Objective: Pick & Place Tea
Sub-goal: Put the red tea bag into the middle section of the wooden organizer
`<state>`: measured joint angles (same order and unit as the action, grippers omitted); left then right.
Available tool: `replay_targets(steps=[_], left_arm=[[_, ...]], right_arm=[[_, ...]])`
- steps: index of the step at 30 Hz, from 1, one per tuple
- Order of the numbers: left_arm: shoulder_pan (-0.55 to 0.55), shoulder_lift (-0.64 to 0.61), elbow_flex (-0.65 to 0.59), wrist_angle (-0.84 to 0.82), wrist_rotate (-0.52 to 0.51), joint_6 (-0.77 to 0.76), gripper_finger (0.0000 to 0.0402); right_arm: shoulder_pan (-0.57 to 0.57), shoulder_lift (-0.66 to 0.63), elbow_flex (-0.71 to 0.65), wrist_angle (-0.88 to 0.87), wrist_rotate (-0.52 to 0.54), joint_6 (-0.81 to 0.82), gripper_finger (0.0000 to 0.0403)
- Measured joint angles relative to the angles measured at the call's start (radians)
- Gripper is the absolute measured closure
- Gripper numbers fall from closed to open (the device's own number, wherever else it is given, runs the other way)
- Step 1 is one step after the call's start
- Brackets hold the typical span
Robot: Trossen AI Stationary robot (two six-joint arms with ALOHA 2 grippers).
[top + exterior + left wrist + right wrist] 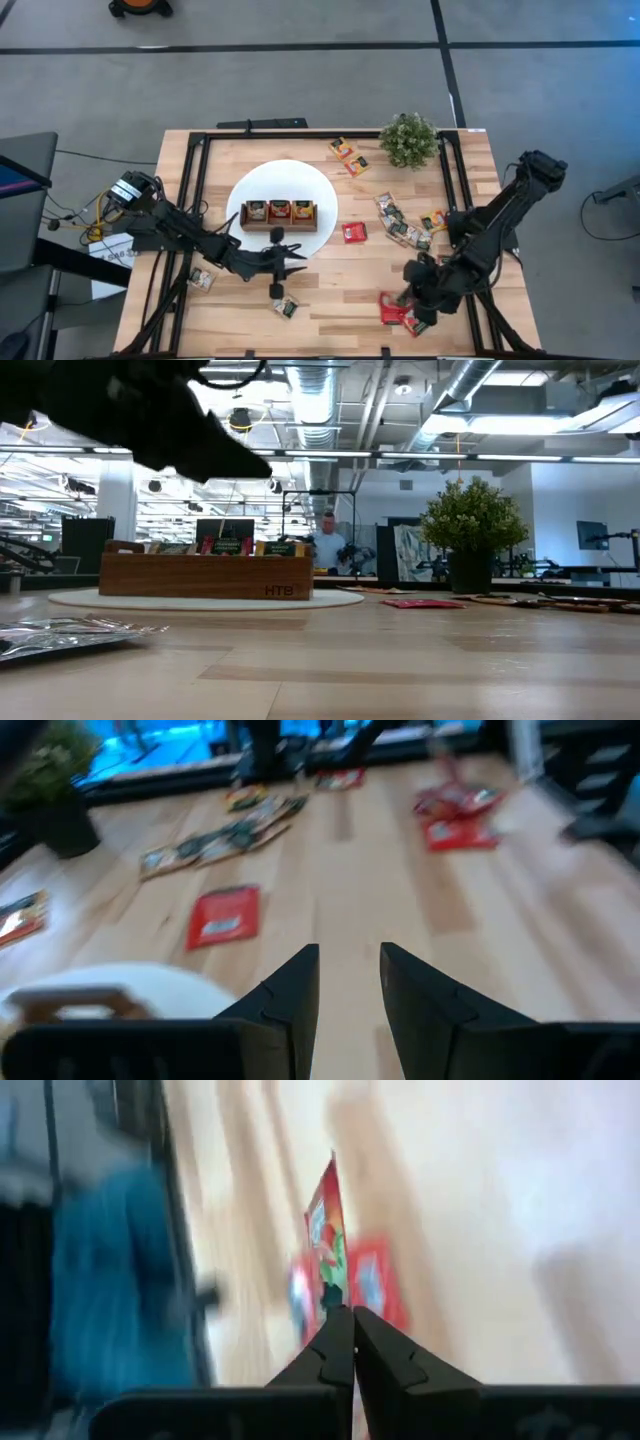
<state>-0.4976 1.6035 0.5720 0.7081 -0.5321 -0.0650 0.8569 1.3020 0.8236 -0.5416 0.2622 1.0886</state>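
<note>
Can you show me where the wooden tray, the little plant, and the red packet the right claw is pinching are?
wooden tray (279, 225): high view, its near wall.
little plant (408, 140): high view, middle of its leaves.
red packet (326, 1230): right wrist view, its upright face above the shut fingertips.

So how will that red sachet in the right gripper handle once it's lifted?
Probably light and fairly stiff: the red sachet stands edge-up from the right gripper, pinched at one edge. Its thin foil-like look suggests it could slip or twist in the grip.

I see a white disc (258, 186) on the bench (330, 290) carrying a wooden tray (279, 221); a potted plant (408, 140) stands near the far edge.
</note>
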Motion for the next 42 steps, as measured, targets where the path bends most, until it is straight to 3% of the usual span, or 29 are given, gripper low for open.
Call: replay_targets(steps=[8,15,19,22,28,34,37,42], left_arm=[[0.011,0.079,0.005,0.227,0.029,0.029,0.0294],[0.047,0.220,0.110,0.216,0.038,0.035,0.0220],[0.069,0.256,0.160,0.120,0.043,0.014,0.0176],[0.079,0.265,0.167,0.125,0.112,-0.038,0.0164],[0.098,0.269,0.168,0.148,0.155,-0.120,0.0171],[0.117,0.363,0.190,0.275,0.157,-0.158,0.0186],[0.121,0.403,0.219,0.294,0.213,-0.131,0.0195],[0.114,0.409,0.261,0.288,0.215,-0.107,0.0234]], right_arm=[[-0.125,0.131,-0.043,0.246,0.323,-0.062,0.0403],[-0.199,0.290,-0.049,0.547,0.367,-0.265,0.0403],[-0.211,0.336,-0.049,0.634,0.372,-0.312,0.0403],[-0.208,0.340,-0.049,0.648,0.394,-0.327,0.0403],[-0.184,0.319,-0.049,0.650,0.448,-0.356,0.0403],[-0.178,0.314,-0.049,0.662,0.456,-0.367,0.0403],[-0.180,0.314,-0.049,0.662,0.456,-0.376,0.0403],[-0.180,0.314,-0.049,0.682,0.462,-0.392,0.0403]])
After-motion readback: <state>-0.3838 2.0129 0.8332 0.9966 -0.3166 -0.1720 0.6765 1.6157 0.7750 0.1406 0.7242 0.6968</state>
